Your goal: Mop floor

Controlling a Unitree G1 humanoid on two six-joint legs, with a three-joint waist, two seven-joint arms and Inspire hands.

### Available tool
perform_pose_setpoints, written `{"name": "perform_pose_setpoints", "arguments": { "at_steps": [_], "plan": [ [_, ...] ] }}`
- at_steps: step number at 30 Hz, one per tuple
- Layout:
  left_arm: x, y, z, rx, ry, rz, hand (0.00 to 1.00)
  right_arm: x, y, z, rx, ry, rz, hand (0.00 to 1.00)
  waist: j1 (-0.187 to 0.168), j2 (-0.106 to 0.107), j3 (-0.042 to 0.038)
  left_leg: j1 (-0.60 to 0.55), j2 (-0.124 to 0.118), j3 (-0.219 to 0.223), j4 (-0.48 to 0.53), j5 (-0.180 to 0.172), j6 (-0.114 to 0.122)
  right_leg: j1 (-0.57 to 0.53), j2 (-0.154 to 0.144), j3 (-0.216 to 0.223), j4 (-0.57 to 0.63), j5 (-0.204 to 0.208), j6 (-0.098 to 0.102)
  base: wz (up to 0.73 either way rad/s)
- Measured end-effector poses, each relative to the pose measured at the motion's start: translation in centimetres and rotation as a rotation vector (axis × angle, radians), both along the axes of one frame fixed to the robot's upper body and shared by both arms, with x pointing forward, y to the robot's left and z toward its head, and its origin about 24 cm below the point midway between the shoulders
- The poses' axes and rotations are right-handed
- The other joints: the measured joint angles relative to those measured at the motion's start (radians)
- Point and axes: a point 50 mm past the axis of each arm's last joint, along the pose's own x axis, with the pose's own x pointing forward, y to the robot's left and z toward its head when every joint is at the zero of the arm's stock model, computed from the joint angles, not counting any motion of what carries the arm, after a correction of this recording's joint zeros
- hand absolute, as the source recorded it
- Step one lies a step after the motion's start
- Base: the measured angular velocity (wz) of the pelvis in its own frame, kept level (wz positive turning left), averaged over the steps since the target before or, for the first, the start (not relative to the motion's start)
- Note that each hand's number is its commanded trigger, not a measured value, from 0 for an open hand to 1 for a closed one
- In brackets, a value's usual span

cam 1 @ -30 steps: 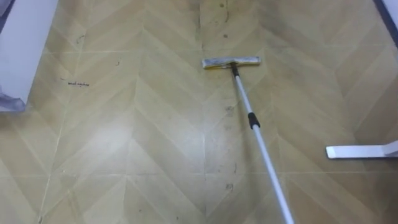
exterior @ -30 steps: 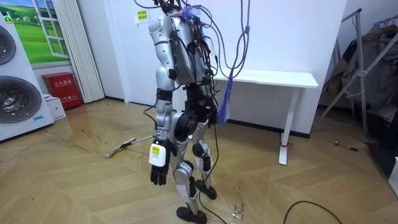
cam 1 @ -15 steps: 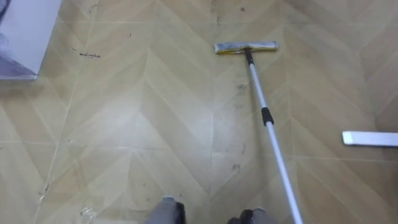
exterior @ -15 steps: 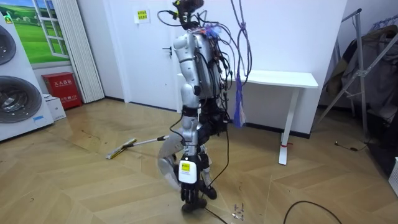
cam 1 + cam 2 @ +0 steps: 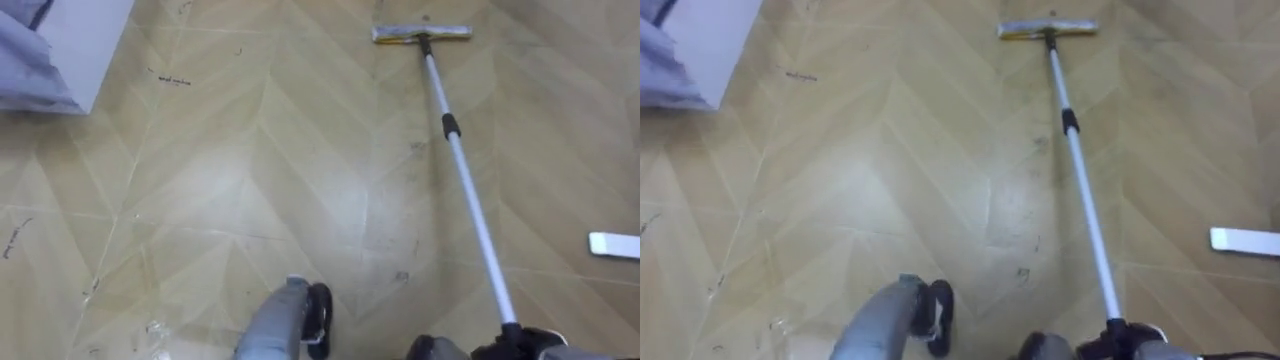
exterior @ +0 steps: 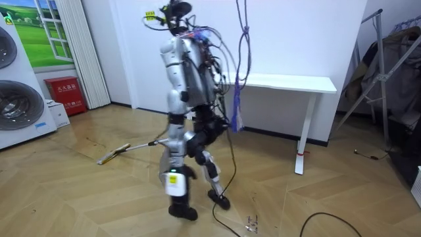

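The right hand, clamped on the pole, does best to push the mop head straight ahead of it, flat on the floor.

a flat mop lies out across the pale herringbone wood floor. its narrow rectangular mop head, greyish with a yellow edge, rests flat on the boards at the top of the eye views. a slim silver pole joins the head at its middle and slants down towards the lower right, with a black collar partway along. in the room view the head sits at the left, pole rising low.
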Motion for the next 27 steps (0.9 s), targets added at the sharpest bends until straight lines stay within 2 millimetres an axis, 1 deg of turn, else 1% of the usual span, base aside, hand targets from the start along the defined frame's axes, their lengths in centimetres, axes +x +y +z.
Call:
{"name": "perform_pose_setpoints", "arguments": {
  "at_steps": [1,2,3,4,5,6,7,8,9,10,11,12,13,14,15,16,17,18,19,20,21,22,23,24,25,26,27],
  "plan": [
    [1.1,0.0,0.2,0.018,-0.029,-0.010,0.00,-2.5,-0.7,-0.3,-0.028,0.062,-0.017,1.00,-0.030,0.028,-0.0021,0.015,-0.033,-0.026,0.028,-0.034,0.016,-0.054,0.013,0.086,0.119,0.123,0.002,0.86],
    [1.5,0.2,0.4,0.031,-0.048,-0.011,0.00,-4.0,-0.8,-0.6,-0.036,0.099,-0.031,1.00,-0.038,0.037,-0.0059,0.025,-0.042,-0.038,0.039,-0.054,0.021,-0.088,0.034,0.128,0.173,0.174,0.006,0.64],
    [2.1,0.6,0.6,0.055,-0.082,-0.017,0.00,-5.9,-0.1,-1.2,-0.024,0.157,-0.051,1.00,-0.045,0.048,-0.0087,0.041,-0.047,-0.050,0.048,-0.086,0.024,-0.150,0.077,0.162,0.205,0.195,0.015,0.18],
    [2.1,0.9,0.7,0.066,-0.087,-0.019,0.00,-6.9,0.8,-1.7,-0.005,0.194,-0.063,1.00,-0.059,0.058,-0.0112,0.061,-0.043,-0.055,0.044,-0.103,0.027,-0.215,0.114,0.171,0.177,0.188,0.024,0.00],
    [2.1,0.9,0.7,0.070,-0.084,-0.019,0.00,-7.4,1.4,-2.0,0.006,0.204,-0.065,1.00,-0.072,0.062,-0.0090,0.074,-0.043,-0.055,0.039,-0.109,0.029,-0.238,0.132,0.176,0.139,0.188,0.025,0.00],
    [2.0,0.7,0.6,0.067,-0.079,-0.017,0.00,-8.5,2.3,-2.5,0.028,0.227,-0.075,1.00,-0.086,0.065,-0.0095,0.100,-0.045,-0.055,0.023,-0.128,0.033,-0.269,0.161,0.176,0.025,0.189,0.028,-0.05],
    [1.7,0.5,0.6,0.060,-0.074,-0.015,0.00,-9.2,3.1,-2.8,0.044,0.244,-0.080,1.00,-0.096,0.066,-0.0093,0.129,-0.045,-0.055,0.007,-0.150,0.030,-0.280,0.192,0.170,-0.119,0.196,0.026,-0.09],
    [1.5,0.4,0.5,0.057,-0.069,-0.014,0.00,-9.4,3.4,-2.9,0.051,0.248,-0.083,1.00,-0.099,0.065,-0.0089,0.147,-0.045,-0.055,-0.002,-0.162,0.028,-0.279,0.204,0.165,-0.192,0.204,0.019,-0.19],
    [1.1,0.0,0.3,0.050,-0.054,-0.011,0.00,-9.8,3.6,-3.0,0.057,0.263,-0.088,1.00,-0.098,0.062,-0.0083,0.184,-0.045,-0.055,-0.021,-0.185,0.023,-0.273,0.222,0.149,-0.316,0.229,-0.004,-0.20],
    [0.3,-0.3,0.1,0.045,-0.028,0.000,0.00,-9.5,3.7,-3.0,0.054,0.271,-0.090,1.00,-0.097,0.057,-0.0056,0.230,-0.045,-0.055,-0.035,-0.214,0.016,-0.263,0.236,0.144,-0.364,0.270,-0.029,-0.16],
    [-0.2,-0.4,0.0,0.045,-0.013,0.005,0.00,-9.6,3.6,-3.0,0.051,0.275,-0.091,1.00,-0.097,0.057,-0.0072,0.253,-0.045,-0.056,-0.040,-0.227,0.012,-0.244,0.236,0.141,-0.361,0.279,-0.037,-0.09],
    [-0.8,-0.3,0.0,0.048,0.012,0.011,0.00,-9.1,3.5,-2.9,0.044,0.271,-0.088,1.00,-0.091,0.051,-0.0088,0.278,-0.041,-0.057,0.006,-0.244,-0.015,-0.215,0.232,0.130,-0.335,0.266,-0.042,-0.11],
    [-1.0,0.0,0.0,0.056,0.018,0.023,0.00,-7.7,3.4,-2.8,0.033,0.251,-0.076,1.00,-0.077,0.031,0.0057,0.234,-0.012,-0.042,0.162,-0.197,-0.090,-0.192,0.240,0.125,-0.290,0.222,-0.054,-0.21],
    [-1.2,0.1,0.0,0.063,0.022,0.039,0.00,-6.7,3.3,-2.6,0.027,0.236,-0.068,1.00,-0.064,0.028,0.0026,0.200,0.004,-0.038,0.255,-0.139,-0.121,-0.183,0.245,0.127,-0.264,0.199,-0.068,-0.40],
    [-1.3,0.2,0.0,0.068,0.011,0.068,0.00,-4.2,2.9,-2.1,0.008,0.194,-0.048,1.00,-0.036,0.005,0.0080,0.122,0.018,-0.039,0.420,0.028,-0.157,-0.171,0.253,0.133,-0.221,0.158,-0.086,-0.45],
    [-1.1,0.2,0.1,0.070,-0.005,0.089,0.00,-1.0,2.3,-1.1,-0.011,0.127,-0.029,1.00,-0.013,-0.018,0.0079,0.044,0.021,-0.037,0.527,0.166,-0.152,-0.169,0.258,0.150,-0.183,0.120,-0.087,-0.41],
    [-0.9,0.2,0.1,0.070,-0.013,0.087,0.00,0.7,2.2,-0.6,-0.014,0.082,-0.023,1.00,-0.004,-0.026,0.0099,0.001,0.023,-0.040,0.569,0.184,-0.155,-0.168,0.261,0.155,-0.168,0.103,-0.088,-0.30],
    [-0.5,0.5,0.3,0.075,-0.037,0.081,0.00,4.3,2.4,0.6,-0.017,-0.018,0.006,1.00,0.014,-0.049,0.0190,-0.093,0.035,-0.050,0.635,0.177,-0.154,-0.164,0.268,0.164,-0.144,0.073,-0.086,-0.26],
    [-0.2,0.9,0.4,0.083,-0.056,0.079,0.00,7.0,2.6,1.7,-0.011,-0.111,0.025,1.00,0.031,-0.068,0.0296,-0.157,0.057,-0.049,0.625,0.164,-0.136,-0.145,0.273,0.172,-0.135,0.049,-0.082,-0.21],
    [-0.2,1.1,0.5,0.087,-0.059,0.077,0.00,8.1,2.8,2.1,-0.003,-0.158,0.035,1.00,0.042,-0.079,0.0361,-0.175,0.068,-0.049,0.586,0.153,-0.132,-0.130,0.276,0.177,-0.137,0.038,-0.078,-0.07],
    [-0.6,1.1,0.4,0.087,-0.050,0.072,0.00,9.4,3.2,2.6,0.013,-0.223,0.039,1.00,0.056,-0.088,0.0365,-0.178,0.082,-0.051,0.453,0.124,-0.134,-0.088,0.277,0.179,-0.153,0.014,-0.065,0.17],
    [-1.1,0.9,0.3,0.073,-0.037,0.062,0.00,9.5,3.2,2.6,0.033,-0.243,0.018,1.00,0.065,-0.085,0.0349,-0.143,0.084,-0.064,0.245,0.108,-0.135,-0.035,0.277,0.178,-0.178,-0.012,-0.050,0.22],
    [-1.4,0.9,0.3,0.067,-0.029,0.050,0.00,9.3,3.3,2.5,0.045,-0.241,0.004,1.00,0.068,-0.081,0.0337,-0.120,0.090,-0.065,0.132,0.109,-0.136,-0.010,0.277,0.178,-0.190,-0.025,-0.043,0.29],
    [-1.5,0.8,0.2,0.049,-0.024,0.042,0.00,8.4,3.3,2.0,0.065,-0.228,-0.022,1.00,0.064,-0.068,0.0275,-0.080,0.095,-0.066,-0.037,0.097,-0.099,0.038,0.272,0.171,-0.210,-0.056,-0.027,0.45],
    [-1.8,0.9,0.2,0.042,-0.007,0.017,0.00,6.5,2.9,1.2,0.076,-0.193,-0.056,1.00,0.049,-0.063,0.0244,-0.058,0.077,-0.038,-0.031,0.068,-0.040,0.083,0.246,0.171,-0.224,-0.086,-0.002,0.68],
    [-1.5,0.7,0.2,0.038,-0.009,0.000,0.00,5.2,2.5,0.7,0.073,-0.162,-0.072,1.00,0.035,-0.055,0.0223,-0.045,0.057,-0.034,-0.031,0.050,-0.026,0.099,0.234,0.178,-0.217,-0.090,0.003,1.01],
    [-0.7,0.4,0.2,0.037,-0.021,-0.029,0.00,1.9,1.5,-0.1,0.052,-0.081,-0.119,1.00,0.017,-0.040,0.0170,-0.010,0.016,-0.023,-0.031,0.025,0.005,0.108,0.207,0.202,-0.172,-0.066,0.037,0.89]
  ]
}}
